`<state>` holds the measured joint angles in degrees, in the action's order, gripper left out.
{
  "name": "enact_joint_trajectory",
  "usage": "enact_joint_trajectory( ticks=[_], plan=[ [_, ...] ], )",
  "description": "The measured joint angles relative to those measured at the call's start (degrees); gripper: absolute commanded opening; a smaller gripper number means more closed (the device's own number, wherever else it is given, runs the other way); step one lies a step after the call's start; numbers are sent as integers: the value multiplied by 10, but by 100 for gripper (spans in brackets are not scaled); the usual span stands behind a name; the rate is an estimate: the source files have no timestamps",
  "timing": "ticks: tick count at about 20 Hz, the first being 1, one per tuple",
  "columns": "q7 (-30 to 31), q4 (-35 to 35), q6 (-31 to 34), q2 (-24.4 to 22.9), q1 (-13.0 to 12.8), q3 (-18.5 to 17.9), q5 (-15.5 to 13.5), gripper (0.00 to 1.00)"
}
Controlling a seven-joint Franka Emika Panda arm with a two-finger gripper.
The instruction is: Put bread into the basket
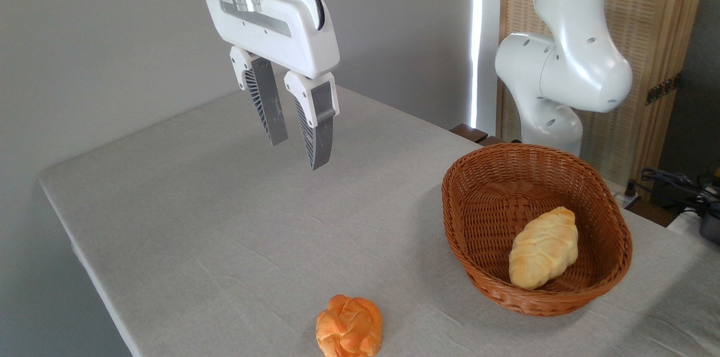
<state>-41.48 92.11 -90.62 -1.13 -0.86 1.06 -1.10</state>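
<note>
The fixed camera shows my claw (pixel 298 154) hanging well above the table (pixel 185 233), fingers pointing down and tilted a little. It is released: the two ribbed fingers (pixel 269 109) stand apart with a clear gap between them and nothing held. A black cable (pixel 315 0) loops off my wrist just above the white claw body.

Well below my claw and slightly to its right, near the front edge of the table, sits the bread (pixel 349 326), a small round orange-golden bun with a knotted top. It rests on the grey cloth, untouched, apart from everything else.

Farther to the right of my claw, and lower, lies the basket (pixel 472 216), an oval reddish-brown wicker one with raised sides. Inside it, toward its front right part, a longer pale yellow loaf (pixel 543 247) leans against the inner wall. The bun is outside the basket, well to its left.

Behind the basket rises the white base of my arm (pixel 562 64), in front of a wooden slatted screen (pixel 647 19). At the far right edge, dark cables (pixel 675 180) lie tangled.
</note>
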Motion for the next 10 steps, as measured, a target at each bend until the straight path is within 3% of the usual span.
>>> enact_joint_trajectory(
  ticks=[10],
  plan=[
    [0,0,-10,0,2,-10,0,100]
  ],
)
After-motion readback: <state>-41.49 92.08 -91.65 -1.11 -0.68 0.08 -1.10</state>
